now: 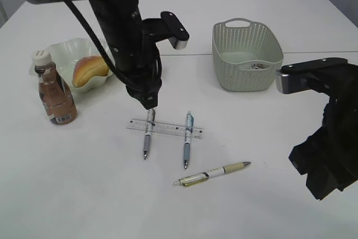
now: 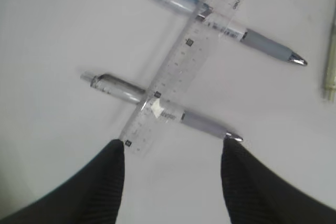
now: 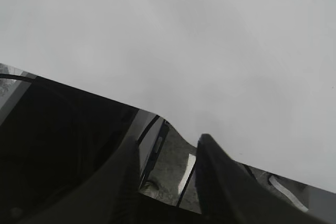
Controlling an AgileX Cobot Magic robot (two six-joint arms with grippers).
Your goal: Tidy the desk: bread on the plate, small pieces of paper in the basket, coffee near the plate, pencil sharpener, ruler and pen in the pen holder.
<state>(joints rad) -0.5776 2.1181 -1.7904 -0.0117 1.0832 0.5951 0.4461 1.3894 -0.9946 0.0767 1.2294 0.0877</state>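
A clear ruler (image 2: 184, 61) lies across two pens, a grey one (image 2: 163, 107) and a blue one (image 2: 220, 24). My left gripper (image 2: 173, 148) hangs open just above the ruler's near end and the grey pen's tip, holding nothing. From outside, the left gripper (image 1: 149, 104) is over the ruler (image 1: 165, 129). A yellow-green pen (image 1: 212, 174) lies nearer the front. Bread (image 1: 89, 70) sits on the pale plate (image 1: 61, 51), and the coffee bottle (image 1: 55, 90) stands beside it. My right gripper (image 3: 168, 145) is open and empty. The pen holder and pencil sharpener are out of view.
A green basket (image 1: 246, 54) stands at the back right with small paper pieces (image 1: 257, 65) inside. The right arm (image 1: 330, 138) hangs at the table's right edge. The right wrist view shows that edge and the floor beyond it.
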